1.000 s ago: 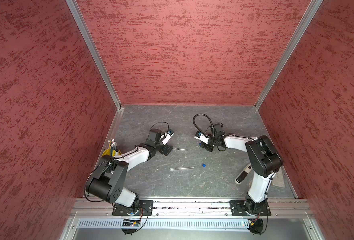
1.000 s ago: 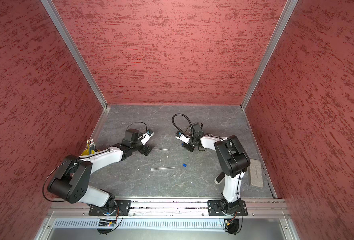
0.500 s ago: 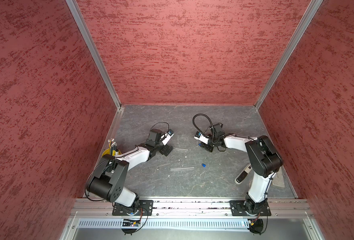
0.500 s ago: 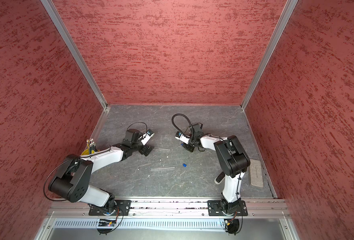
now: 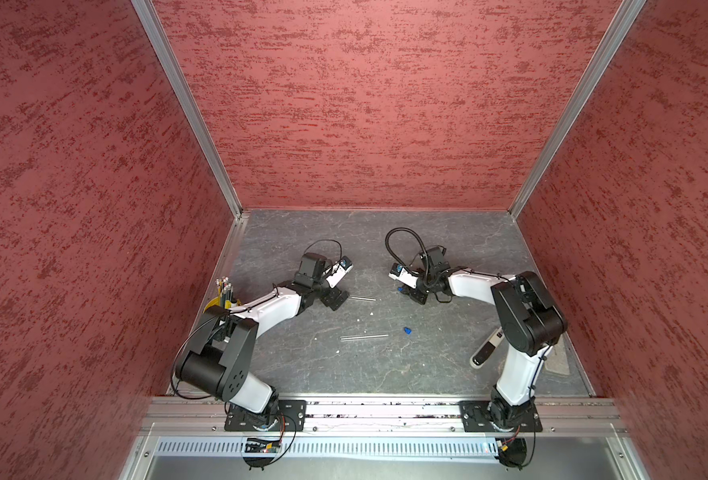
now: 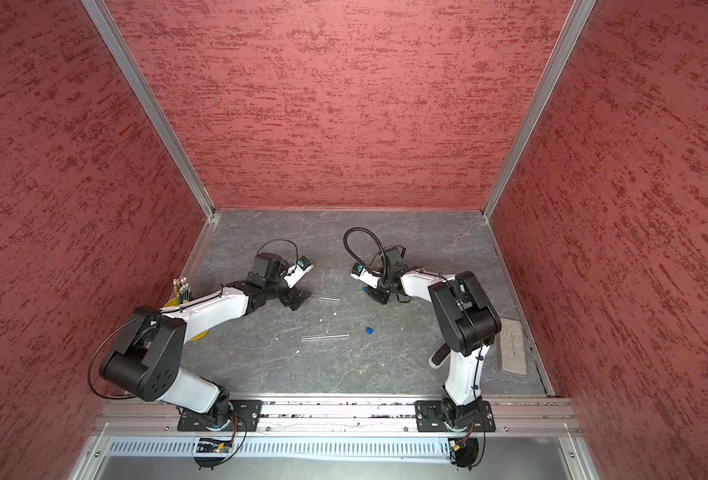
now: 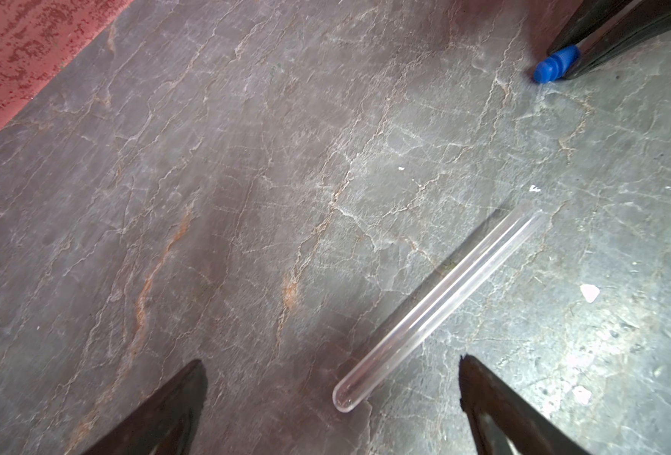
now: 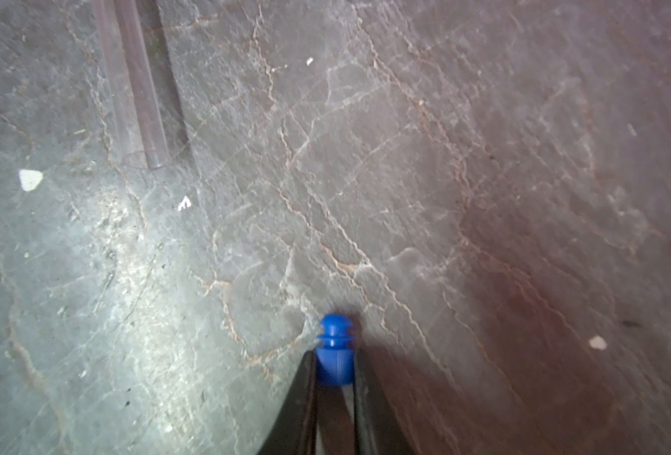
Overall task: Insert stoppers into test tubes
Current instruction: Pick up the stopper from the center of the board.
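Blue held stopper (image 8: 334,350): pinched between the tips of the right gripper (image 8: 334,353). Its ribbed end sticks out past them, low over the table (image 5: 448,232). I cannot tell whether it touches the surface.
Right gripper state: closed down on the held stopper, with only the plug between its fingers.
Right gripper place: at 3 o'clock from the open end of the far test tube (image 7: 444,299), well apart from it.
Left gripper (image 7: 331,364): spread wide, with nothing in it.
Far test tube: clear and lying flat. In the left wrist view its rounded end lies between the spread fingertips and touches neither. In a top view (image 5: 362,298) it runs toward 3 o'clock from the left gripper.
Near test tube (image 5: 364,336): flat on the table at 6 o'clock from the far test tube. It is roughly parallel to that tube and apart from both grippers.
Loose stopper (image 5: 406,331): blue, on the table just past the 3 o'clock end of the near test tube, not touching it.
Table surface: grey, veined like slate, with a few white specks (image 7: 590,293).
Yellow cup of pencils (image 5: 223,291): at the 9 o'clock edge, beside the left arm.
Black-and-white device (image 5: 487,349): at 4 o'clock, partly hidden by the right arm.
Grey block (image 6: 512,347): near the 4 o'clock edge.
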`<action>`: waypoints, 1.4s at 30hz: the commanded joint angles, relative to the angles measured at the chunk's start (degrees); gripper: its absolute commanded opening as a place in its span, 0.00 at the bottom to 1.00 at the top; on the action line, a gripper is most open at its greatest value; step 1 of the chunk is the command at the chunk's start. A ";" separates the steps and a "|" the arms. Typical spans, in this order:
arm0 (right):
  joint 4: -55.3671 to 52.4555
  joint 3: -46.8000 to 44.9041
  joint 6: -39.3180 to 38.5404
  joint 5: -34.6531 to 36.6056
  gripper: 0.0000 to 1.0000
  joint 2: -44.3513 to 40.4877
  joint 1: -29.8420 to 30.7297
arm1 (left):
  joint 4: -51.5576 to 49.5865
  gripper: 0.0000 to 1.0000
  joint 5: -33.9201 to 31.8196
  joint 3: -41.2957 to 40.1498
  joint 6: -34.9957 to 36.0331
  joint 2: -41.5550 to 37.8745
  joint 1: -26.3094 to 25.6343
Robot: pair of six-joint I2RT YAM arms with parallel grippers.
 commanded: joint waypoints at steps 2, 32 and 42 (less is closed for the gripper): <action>-2.92 -0.73 -1.06 1.33 0.23 -0.30 -0.12 | -2.45 1.00 1.45 0.91 0.84 0.67 -0.40; 0.06 -2.04 0.39 0.01 0.18 -3.25 -0.16 | -13.37 1.00 9.64 5.05 15.53 2.39 -0.39; 1.21 -2.84 1.61 -0.69 0.18 -5.28 -0.15 | -19.56 0.90 11.67 11.02 25.07 7.12 0.01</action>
